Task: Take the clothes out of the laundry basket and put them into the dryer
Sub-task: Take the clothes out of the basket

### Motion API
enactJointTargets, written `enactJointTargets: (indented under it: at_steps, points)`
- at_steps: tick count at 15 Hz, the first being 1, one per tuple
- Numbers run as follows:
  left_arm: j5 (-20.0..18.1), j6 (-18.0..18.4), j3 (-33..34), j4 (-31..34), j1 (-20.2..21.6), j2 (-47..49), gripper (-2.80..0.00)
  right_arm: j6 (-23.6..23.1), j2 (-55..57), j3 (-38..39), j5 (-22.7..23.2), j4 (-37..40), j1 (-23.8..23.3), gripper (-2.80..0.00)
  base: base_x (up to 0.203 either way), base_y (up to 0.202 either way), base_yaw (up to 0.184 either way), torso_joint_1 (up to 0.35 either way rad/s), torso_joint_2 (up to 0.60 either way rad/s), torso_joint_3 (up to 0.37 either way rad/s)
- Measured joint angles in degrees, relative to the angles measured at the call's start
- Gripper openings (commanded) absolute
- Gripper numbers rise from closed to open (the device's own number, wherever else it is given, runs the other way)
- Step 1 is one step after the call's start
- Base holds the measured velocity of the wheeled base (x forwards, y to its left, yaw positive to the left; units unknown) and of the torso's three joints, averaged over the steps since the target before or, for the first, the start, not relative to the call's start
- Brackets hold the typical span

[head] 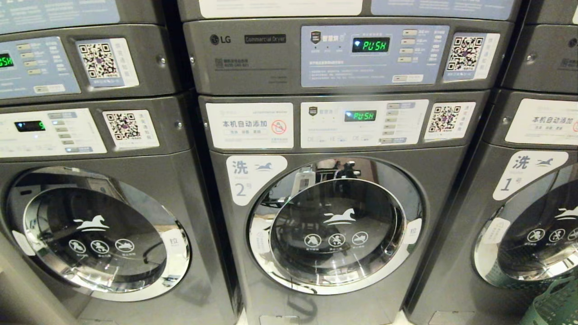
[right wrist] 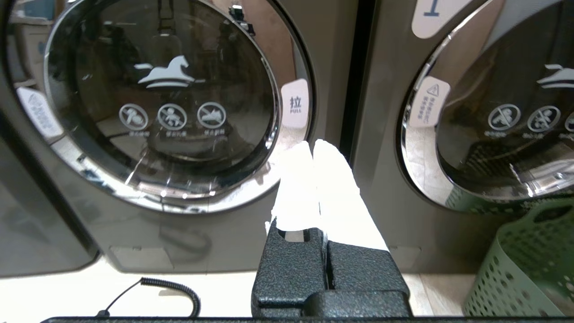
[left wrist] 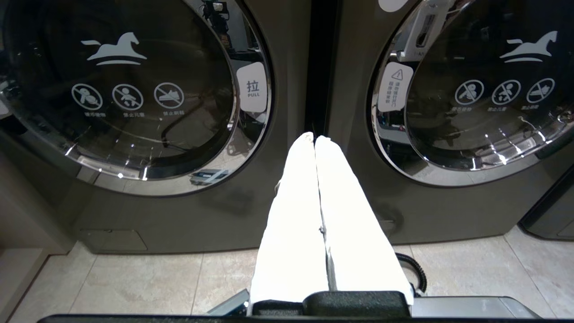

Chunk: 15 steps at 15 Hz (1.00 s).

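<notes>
The dark green laundry basket stands on the floor at the lower right, in front of the washer marked 1; the right wrist view shows its lattice wall. No clothes show in it from here. Of the dryer, only the grey control panel above the washer marked 2 shows; its door is out of view. My left gripper is shut and empty, pointing at the gap between two washers. My right gripper is shut and empty, aimed at the gap between washers 2 and 1. Neither arm is in the head view.
Three grey washers with chrome-ringed glass doors fill the front: one on the left, washer 2 in the middle, washer 1 on the right. All doors are closed. A black coiled cable lies on the beige tiled floor.
</notes>
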Motion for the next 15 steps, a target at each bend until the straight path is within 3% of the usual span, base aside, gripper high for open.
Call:
enactJointTargets:
  at_steps: [3,10,15]
  points:
    - [-0.2,1.2,0.0,0.0,0.0,0.0,-2.8,0.0,0.0,0.0,0.0,0.0,0.0,-2.8,-0.149,0.0,0.004,-0.003,0.0,0.001]
    - [-0.5,1.8,0.0,0.1,0.0,0.0,-2.8,0.0,0.0,0.0,0.0,0.0,0.0,-2.8,0.0,0.0,0.0,0.0,0.0,0.0]
    - [-0.4,1.7,0.0,0.1,0.0,0.0,-2.8,0.0,0.0,0.0,0.0,0.0,0.0,-2.8,0.001,-0.168,0.002,0.002,0.0,0.002]
